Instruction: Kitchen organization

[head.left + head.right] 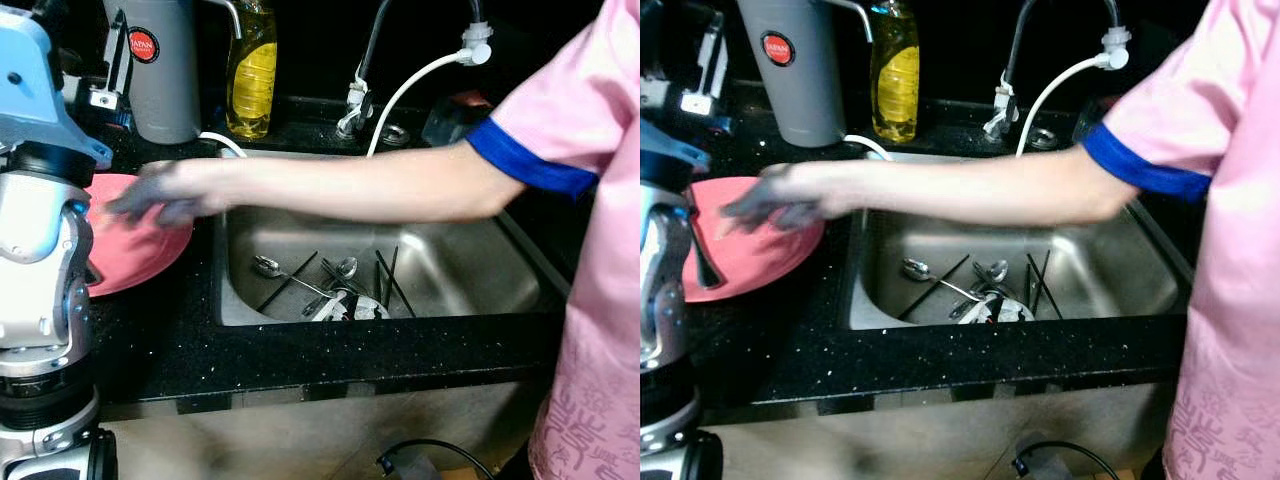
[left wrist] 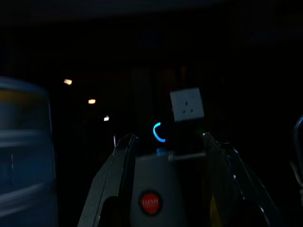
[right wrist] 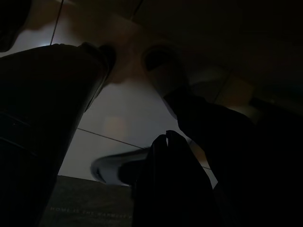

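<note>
A person's hand (image 1: 160, 195) reaches across the sink (image 1: 470, 270) and moves above the pink plate (image 1: 135, 255), which lies on the black bench (image 1: 300, 350) left of the basin. Spoons (image 1: 270, 267) and chopsticks (image 1: 390, 280) lie in the sink. The left gripper (image 2: 168, 146) is raised, fingers wide apart, facing the grey dispenser (image 1: 160, 65). The right gripper (image 3: 166, 137) hangs low, fingers closed together.

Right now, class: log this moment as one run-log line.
left gripper: open, raised toward grey dispenser | person's hand: over pink plate | sink: spoons, chopsticks | right gripper: shut, idle
</note>
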Available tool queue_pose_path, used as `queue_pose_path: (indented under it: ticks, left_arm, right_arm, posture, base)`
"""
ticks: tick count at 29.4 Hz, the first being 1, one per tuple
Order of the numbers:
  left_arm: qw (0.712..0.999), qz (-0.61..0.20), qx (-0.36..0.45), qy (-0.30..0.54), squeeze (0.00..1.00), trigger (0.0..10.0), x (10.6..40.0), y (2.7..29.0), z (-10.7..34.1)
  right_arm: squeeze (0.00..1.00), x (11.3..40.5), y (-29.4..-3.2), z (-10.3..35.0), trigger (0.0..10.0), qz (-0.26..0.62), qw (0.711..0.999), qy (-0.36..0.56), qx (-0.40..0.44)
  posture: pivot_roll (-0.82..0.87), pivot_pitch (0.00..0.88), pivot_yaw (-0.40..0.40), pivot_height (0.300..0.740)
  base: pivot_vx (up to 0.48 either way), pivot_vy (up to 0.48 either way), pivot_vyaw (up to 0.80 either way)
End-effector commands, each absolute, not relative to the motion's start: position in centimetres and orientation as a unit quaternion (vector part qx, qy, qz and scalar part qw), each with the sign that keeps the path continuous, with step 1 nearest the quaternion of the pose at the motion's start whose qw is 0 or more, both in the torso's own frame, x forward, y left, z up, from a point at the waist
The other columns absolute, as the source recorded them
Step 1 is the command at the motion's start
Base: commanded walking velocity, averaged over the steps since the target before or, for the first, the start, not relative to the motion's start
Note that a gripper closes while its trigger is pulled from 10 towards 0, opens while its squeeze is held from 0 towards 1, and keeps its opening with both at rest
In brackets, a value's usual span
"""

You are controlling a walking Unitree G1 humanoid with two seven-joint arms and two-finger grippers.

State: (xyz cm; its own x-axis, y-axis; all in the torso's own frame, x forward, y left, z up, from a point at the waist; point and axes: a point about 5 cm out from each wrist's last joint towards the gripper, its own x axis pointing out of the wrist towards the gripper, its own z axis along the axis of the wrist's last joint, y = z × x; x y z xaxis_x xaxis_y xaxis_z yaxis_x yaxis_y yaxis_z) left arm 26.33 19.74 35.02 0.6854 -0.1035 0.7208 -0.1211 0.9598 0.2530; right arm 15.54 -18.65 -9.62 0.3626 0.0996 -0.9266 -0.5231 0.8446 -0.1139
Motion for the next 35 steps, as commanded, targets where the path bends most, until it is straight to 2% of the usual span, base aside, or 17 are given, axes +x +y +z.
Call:
queue_pose_path:
  ticks: [1,4,12,16,28,35]
  left_arm:
    - [0.898,-0.005,0.157,-0.412,0.00,10.0,26.3,18.9,35.3]
    - [0.894,-0.017,0.168,-0.414,0.00,10.0,26.3,18.3,35.1]
    - [0.899,-0.023,0.168,-0.404,0.00,10.0,26.7,17.9,34.4]
    - [0.899,-0.006,0.166,-0.404,0.00,10.0,26.6,18.9,34.6]
    - [0.899,-0.001,0.168,-0.404,0.00,10.0,26.9,19.2,34.7]
    - [0.900,-0.004,0.172,-0.401,0.00,10.0,27.0,19.2,34.7]
  right_arm:
    - [0.00,15.2,-19.2,-9.7,10.0,0.191,0.795,0.538,-0.205]
    - [0.00,14.9,-18.9,-9.8,10.0,0.202,0.788,0.540,-0.216]
    - [0.00,15.1,-18.8,-9.8,10.0,0.201,0.789,0.537,-0.218]
    - [0.00,15.0,-18.8,-9.8,10.0,0.205,0.787,0.538,-0.222]
    - [0.00,15.3,-18.7,-9.7,10.0,0.201,0.792,0.534,-0.218]
    - [0.00,14.7,-18.7,-10.0,10.0,0.209,0.784,0.540,-0.225]
  posture:
    - [0.23,0.000,-0.138,0.740]
    - [0.23,0.000,-0.137,0.740]
    - [0.22,0.000,-0.128,0.740]
    - [0.23,0.000,-0.131,0.740]
    - [0.24,0.000,-0.124,0.740]
    - [0.25,0.000,-0.129,0.740]
  base:
    - [0.000,0.000,0.00]
    - [0.000,0.000,0.00]
    - [0.000,0.000,0.00]
    - [0.000,0.000,0.00]
    - [0.000,0.000,0.00]
    - [0.000,0.000,0.00]
